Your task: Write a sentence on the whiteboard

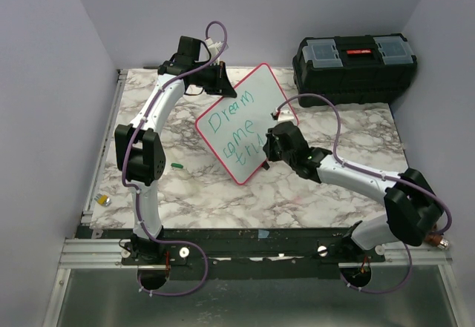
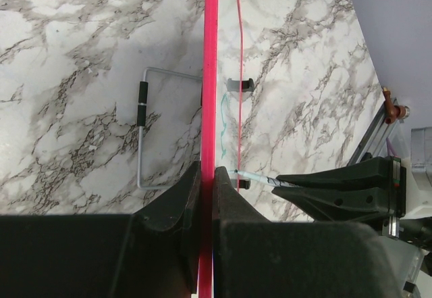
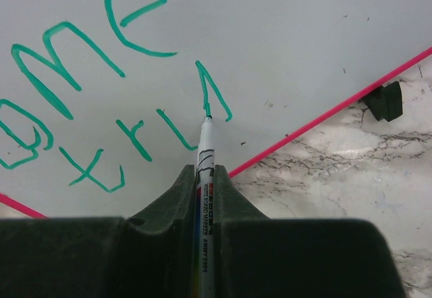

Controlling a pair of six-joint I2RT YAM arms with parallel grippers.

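Pink-rimmed whiteboard (image 1: 261,90) on the marble surface (image 1: 223,201); its green sentence (image 1: 231,116) reads "Dream come tru". Left jaws clench its rim; right jaws grasp a marker (image 3: 204,156), tip touching.

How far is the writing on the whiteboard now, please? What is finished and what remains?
Done: "Dream" and "come" stand in green on the whiteboard, with "tr" below. In hand: the right gripper holds the marker, its tip on the "u" stroke; the left gripper clamps the board's red rim. Left: probably finishing "u" and adding "e".
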